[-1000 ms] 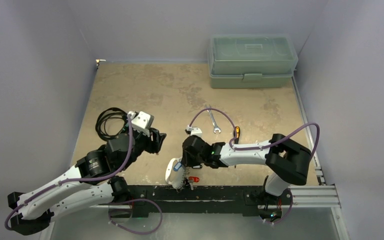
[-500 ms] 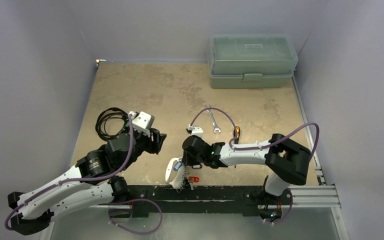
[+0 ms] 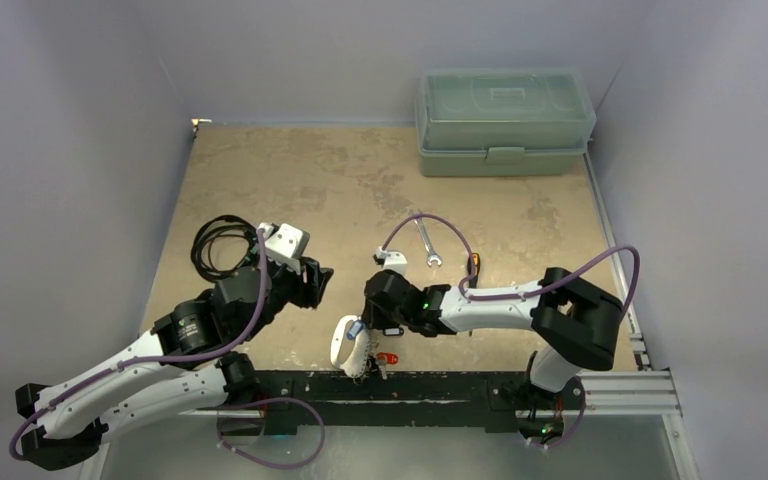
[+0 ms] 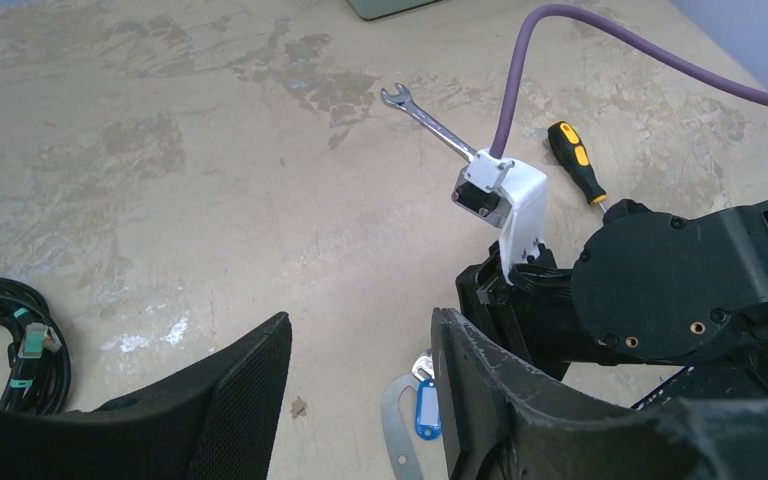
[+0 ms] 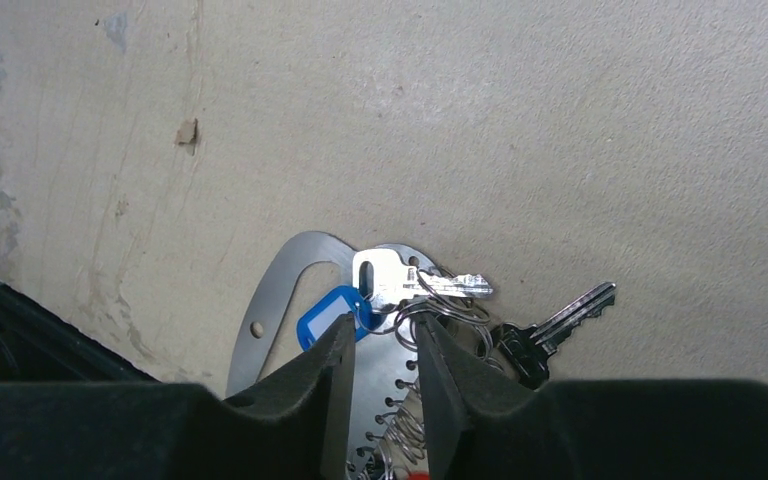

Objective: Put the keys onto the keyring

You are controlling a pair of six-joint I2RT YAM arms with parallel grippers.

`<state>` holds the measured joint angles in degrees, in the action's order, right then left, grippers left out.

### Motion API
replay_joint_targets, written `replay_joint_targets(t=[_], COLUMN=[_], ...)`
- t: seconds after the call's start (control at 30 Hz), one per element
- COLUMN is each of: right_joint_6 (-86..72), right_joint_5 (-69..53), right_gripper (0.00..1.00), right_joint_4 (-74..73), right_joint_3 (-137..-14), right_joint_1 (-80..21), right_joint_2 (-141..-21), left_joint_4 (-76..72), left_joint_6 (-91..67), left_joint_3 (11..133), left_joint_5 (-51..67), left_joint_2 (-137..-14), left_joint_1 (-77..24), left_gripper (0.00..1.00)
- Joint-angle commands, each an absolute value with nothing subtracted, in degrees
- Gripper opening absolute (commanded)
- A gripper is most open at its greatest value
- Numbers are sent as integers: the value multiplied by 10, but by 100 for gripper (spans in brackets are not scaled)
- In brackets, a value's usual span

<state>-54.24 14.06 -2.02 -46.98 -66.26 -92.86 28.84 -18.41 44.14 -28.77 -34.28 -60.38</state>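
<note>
left gripper (image 4: 360,335) wide, empty | right gripper (image 5: 385,335) narrow over keyring (image 5: 268,300), hold unclear | keyring at table (image 3: 310,180) near edge, centre | likely thin, stiff, slippery plate; keys (image 5: 392,275) light, loose: pinch heads

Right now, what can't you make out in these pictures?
- Right wrist view: the right gripper hides the lower part of the keyring; grip unclear.
- Left wrist view: the bottom edge cuts the keyring off.
- Top view: the keys are too small to count.

wide passage over tabletop (image 3: 300,190) between cable (image 3: 215,243) and wrench (image 3: 426,243) (keyring (image 3: 341,345) at the near edge)
</note>
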Motion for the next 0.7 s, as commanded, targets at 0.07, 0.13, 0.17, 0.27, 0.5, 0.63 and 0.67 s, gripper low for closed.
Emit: replay_joint_targets(t=[0.07,0.13,0.17,0.27,0.5,0.63,0.67], right_joint_6=[-562,-564,-565,-571,-580,-584,-585], right_joint_5=[161,161,161,166,170,163,162], right_gripper=[36,36,36,32,24,23,23], right_joint_4=[-2,-2,9,14,5,2,2], right_joint_3=[-468,-466,-465,-463,-464,-466,-464], right_joint_1=[-661,-661,-661,-661,-659,-659,-659], right_joint_2=[-903,-905,-906,-911,-920,-921,-920], left_joint_4=[285,285,285,285,285,285,285], left_joint_6=[-186,-186,-185,-186,-186,-185,-184], left_joint_3=[447,447,446,446,446,446,446], left_joint_5=[-283,-283,-283,-281,-278,-277,-276], left_joint_2=[-344,-343,-344,-343,-342,-341,-340], left_joint_1=[-602,-602,-602,-602,-602,-602,-602], left_gripper=[53,53,53,53,53,53,53])
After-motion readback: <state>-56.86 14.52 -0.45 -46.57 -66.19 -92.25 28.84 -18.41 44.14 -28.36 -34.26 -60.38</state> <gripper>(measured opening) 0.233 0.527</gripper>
